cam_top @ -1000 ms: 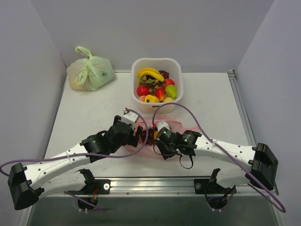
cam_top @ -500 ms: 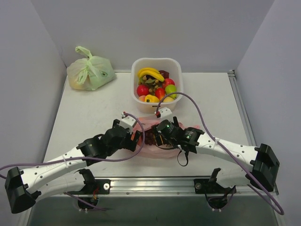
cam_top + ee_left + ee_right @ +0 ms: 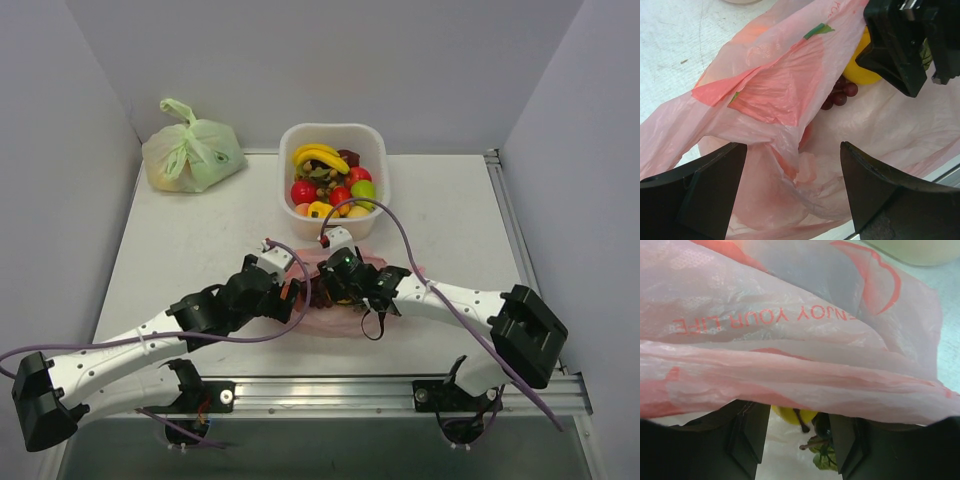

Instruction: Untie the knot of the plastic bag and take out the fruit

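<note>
While the left gripper (image 3: 792, 155) has stayed at the left edge of the plastic bag (image 3: 770, 90) over the last second, its fingers spread wide with loose pink film lying between them and nothing pinched, the right arm has swung in from the near side. It has pushed the right gripper (image 3: 795, 415) deeper under the bag's upper layer. The right gripper's fingers stand part-way apart with a yellow fruit (image 3: 860, 75) showing in the gap. The film covers their tips, so whether they grip the fruit cannot be told. No knot shows at the gaping mouth, so the untying looks finished and the work seems to have passed to fetching fruit out.

At the far left of the table (image 3: 200, 240) a pale green bag (image 3: 192, 152) sits tied and full, well apart from both arms. The white basket (image 3: 335, 127) at the back centre holds a banana (image 3: 318, 156) and a heap of red, green and yellow fruit. Just in front of it, the pink bag lies flattened between the two grippers. A dark grape bunch (image 3: 840, 95) and the yellow fruit are inside it.
</note>
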